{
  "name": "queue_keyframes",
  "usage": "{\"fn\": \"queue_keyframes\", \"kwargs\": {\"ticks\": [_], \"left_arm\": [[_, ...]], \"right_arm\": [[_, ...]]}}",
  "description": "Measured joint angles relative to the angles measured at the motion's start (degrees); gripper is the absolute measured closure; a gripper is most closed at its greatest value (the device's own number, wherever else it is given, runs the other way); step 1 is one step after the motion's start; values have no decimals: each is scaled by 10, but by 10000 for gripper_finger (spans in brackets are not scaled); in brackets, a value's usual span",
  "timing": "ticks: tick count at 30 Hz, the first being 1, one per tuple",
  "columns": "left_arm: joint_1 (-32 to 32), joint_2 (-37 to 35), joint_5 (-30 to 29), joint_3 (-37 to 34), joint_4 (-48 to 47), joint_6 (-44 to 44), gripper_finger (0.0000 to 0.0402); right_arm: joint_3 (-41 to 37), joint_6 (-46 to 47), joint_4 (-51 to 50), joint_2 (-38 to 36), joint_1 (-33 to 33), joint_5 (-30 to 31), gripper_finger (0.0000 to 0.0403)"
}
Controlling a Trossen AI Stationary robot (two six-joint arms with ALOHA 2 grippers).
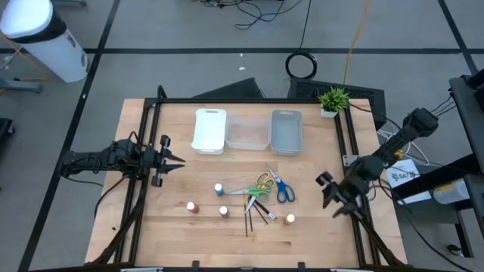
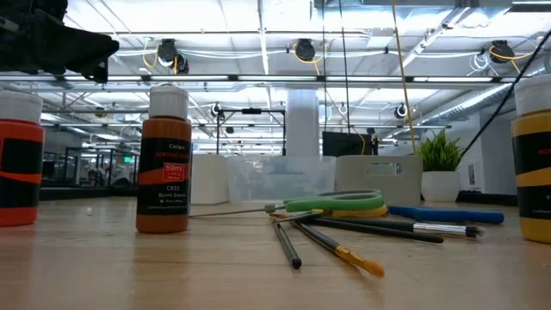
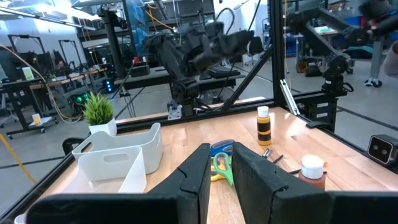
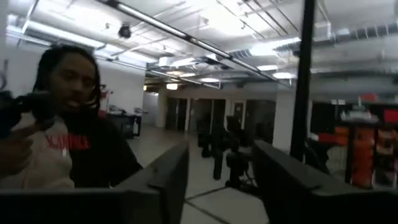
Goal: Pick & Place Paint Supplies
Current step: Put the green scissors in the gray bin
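Note:
The paint supplies lie on the wooden table's near middle. In the high view I see a blue bottle, two reddish-brown bottles and an orange one, all standing upright. Yellow-green-handled scissors, blue-handled scissors and several thin dark brushes lie flat between them. My left gripper hovers open at the table's left side, pointing right toward them. My right gripper is open above the table's right edge, and its wrist view looks out into the room.
A white tray, a clear tray and a grey tray stand in a row at the far side. A small potted plant sits at the far right corner. A black frame rims the table. A person shows beyond it.

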Motion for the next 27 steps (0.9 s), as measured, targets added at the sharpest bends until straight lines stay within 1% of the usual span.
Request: {"fn": "queue_keyframes", "kwargs": {"ticks": [1,2,3,5,7,9,11,12,14,16,18,20,21,23,24,27], "left_arm": [[0,0,0,0,0,0,325],[0,0,0,0,0,0,325],[0,0,0,0,1,0,325],[0,0,0,0,0,0,325],[0,0,0,0,1,0,325],[0,0,0,0,0,0,325],[0,0,0,0,1,0,325],[0,0,0,0,1,0,325],[0,0,0,0,1,0,325],[0,0,0,0,0,0,325],[0,0,0,0,1,0,325],[0,0,0,0,1,0,325],[0,0,0,0,0,0,325],[0,0,0,0,1,0,325],[0,0,0,0,0,0,325],[0,0,0,0,1,0,325]], "right_arm": [[15,-13,0,25,7,14,201],[30,-20,-3,49,12,40,185],[44,-23,-15,70,15,80,170],[73,-22,-55,103,16,184,148],[108,-20,-128,122,12,298,135],[143,-4,-241,139,-2,397,130],[176,42,-342,162,-29,452,130],[190,72,-378,175,-44,460,132],[219,134,-421,207,-77,453,137],[243,201,-459,242,-111,421,142],[271,292,-502,275,-151,359,148],[296,387,-544,302,-189,280,153],[304,418,-556,315,-206,239,156],[306,446,-564,340,-230,170,160],[306,454,-565,354,-239,148,162],[306,472,-575,384,-255,123,167]]}}
